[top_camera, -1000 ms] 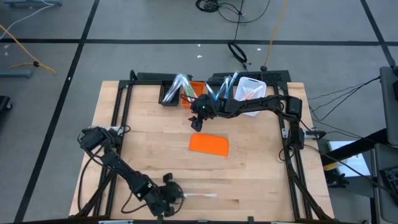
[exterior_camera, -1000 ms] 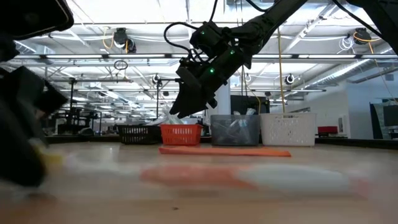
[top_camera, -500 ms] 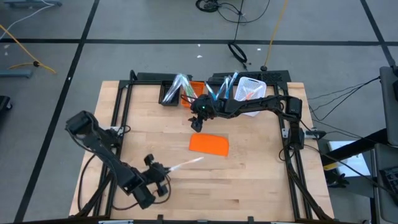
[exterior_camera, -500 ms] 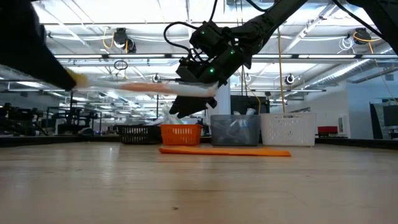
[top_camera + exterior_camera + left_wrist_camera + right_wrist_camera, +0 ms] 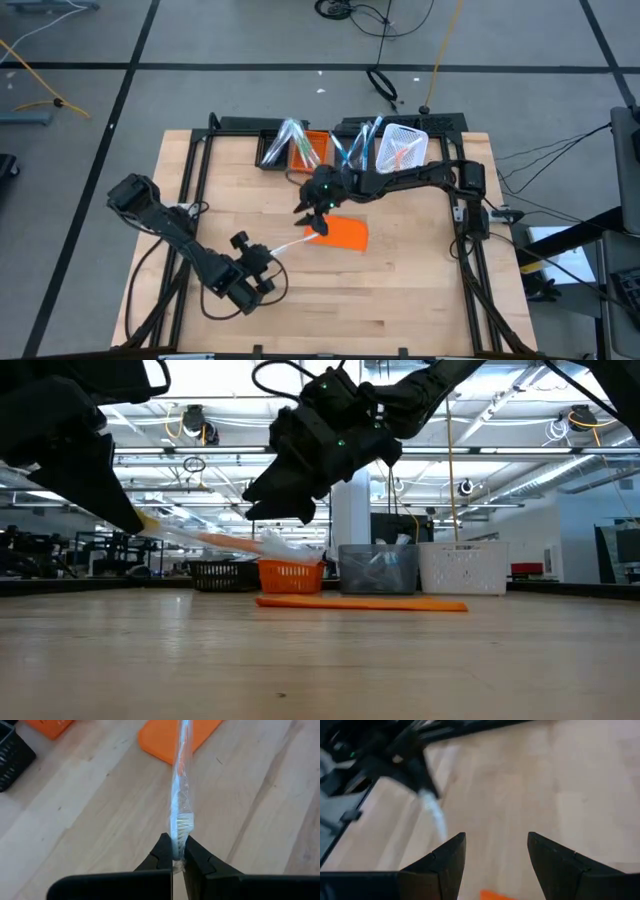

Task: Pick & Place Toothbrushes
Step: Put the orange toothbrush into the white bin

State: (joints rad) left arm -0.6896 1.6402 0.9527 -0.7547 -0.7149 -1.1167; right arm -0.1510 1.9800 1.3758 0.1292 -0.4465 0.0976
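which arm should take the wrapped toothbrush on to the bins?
Probably right. The left gripper is shut on the wrapped toothbrush, holding it out toward the orange sheet. The right gripper hangs open at its free end, and its arm is nearer the bins.

In the left wrist view the wrapped toothbrush (image 5: 180, 795) runs out of frame toward twelve o'clock, so its far end is cut off. Its near end is hidden between the left gripper (image 5: 174, 854) fingers. In the right wrist view the same toothbrush (image 5: 434, 816) is blurred. At the table's twelve o'clock edge, the bins' (image 5: 345, 145) contents are too small to count.
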